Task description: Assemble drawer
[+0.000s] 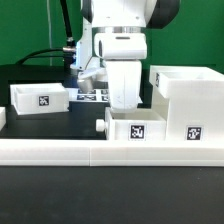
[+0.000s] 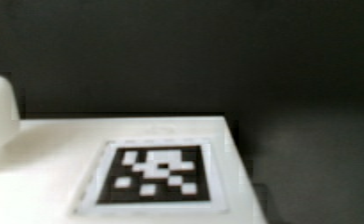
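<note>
1. Starting with the exterior view, you see the gripper (image 1: 122,100) lowered at the back edge of the knobbed tray (image 1: 135,128). Its fingertips are hidden, so you cannot tell how far it is open or what it holds.
2. The knobbed tray sits against the border rail (image 1: 60,150). The drawer box (image 1: 190,100) stands just beside it at that view's right, and the second tray (image 1: 40,97) lies well apart at the left.
3. Turning to the wrist view, you see a blurred white panel (image 2: 54,140) bearing a square tag (image 2: 156,170), with the dark table (image 2: 197,50) beyond.
</note>
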`<state>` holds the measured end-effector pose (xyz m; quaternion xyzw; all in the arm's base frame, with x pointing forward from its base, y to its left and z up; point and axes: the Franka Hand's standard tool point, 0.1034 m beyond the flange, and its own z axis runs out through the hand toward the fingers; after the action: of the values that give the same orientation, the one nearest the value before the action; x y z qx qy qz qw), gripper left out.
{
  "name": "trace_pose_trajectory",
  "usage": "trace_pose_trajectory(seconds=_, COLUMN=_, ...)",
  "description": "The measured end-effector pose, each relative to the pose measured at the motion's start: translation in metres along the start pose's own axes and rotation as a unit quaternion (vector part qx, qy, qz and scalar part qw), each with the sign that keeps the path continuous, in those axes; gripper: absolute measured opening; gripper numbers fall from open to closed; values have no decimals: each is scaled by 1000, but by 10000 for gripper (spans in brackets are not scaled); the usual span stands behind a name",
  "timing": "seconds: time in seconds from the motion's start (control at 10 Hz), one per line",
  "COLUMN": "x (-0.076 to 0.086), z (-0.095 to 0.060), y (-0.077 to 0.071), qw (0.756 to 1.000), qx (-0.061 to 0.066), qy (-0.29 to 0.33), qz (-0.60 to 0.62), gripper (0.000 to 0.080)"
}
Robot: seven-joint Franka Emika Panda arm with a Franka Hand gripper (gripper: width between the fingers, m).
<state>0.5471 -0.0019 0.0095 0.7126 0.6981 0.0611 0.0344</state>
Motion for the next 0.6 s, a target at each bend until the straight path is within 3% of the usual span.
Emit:
trace_pose_trajectory(seconds=0.2, x=1, z=0, y=0, qw=1000, qx=-6, qy=1, qz=5, gripper=42)
trace_pose_trajectory(seconds=0.3, x=2, z=1, y=0, qw=1000, qx=-17, qy=3, qz=11, gripper=42)
trace_pose_trajectory(seconds=0.5, x=1, z=1, y=0, qw=1000, qx=-13, qy=2, qz=12, gripper=42)
trace_pose_trajectory(seconds=0.6, x=0, z=1, y=1, qw=1000, qx=-5, qy=1, qz=12, gripper=42)
